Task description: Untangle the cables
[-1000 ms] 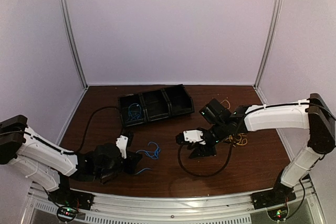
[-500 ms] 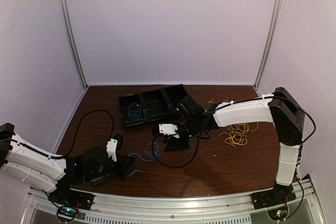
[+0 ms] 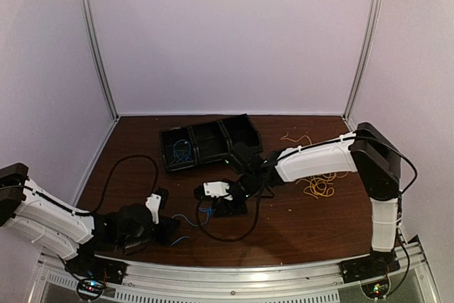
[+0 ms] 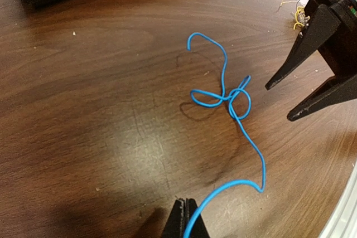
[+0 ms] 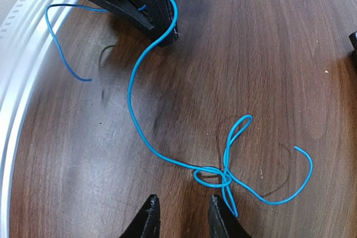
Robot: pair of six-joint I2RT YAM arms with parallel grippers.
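1. Left arm lies low along the near-left side of the table (image 4: 83, 110), forearm flat and pointing toward the middle.
2. Left gripper (image 4: 184, 219): jaws fully closed, pinching the blue cable (image 4: 232, 100) a short way in from one end. A short free tail sticks out behind the fingers, toward the front rail.
3. Right arm: upright from its base, elbow high, forearm reaching far left across the table with the wrist tipped down at the middle.
4. Right gripper (image 5: 183, 199): jaws partly apart, holding nothing. It hovers low over the knot, and the knot's loop lies just beside one fingertip; can't tell if they touch.
5. Blue cable runs from the left gripper in a curve across bare wood to a small knot with loops, and its free end curls away beyond.
6. Another blue cable sits in the left compartment of the black tray (image 3: 213, 159).
7. Yellow cables (image 3: 318, 188) lie far right, well apart from both grippers.
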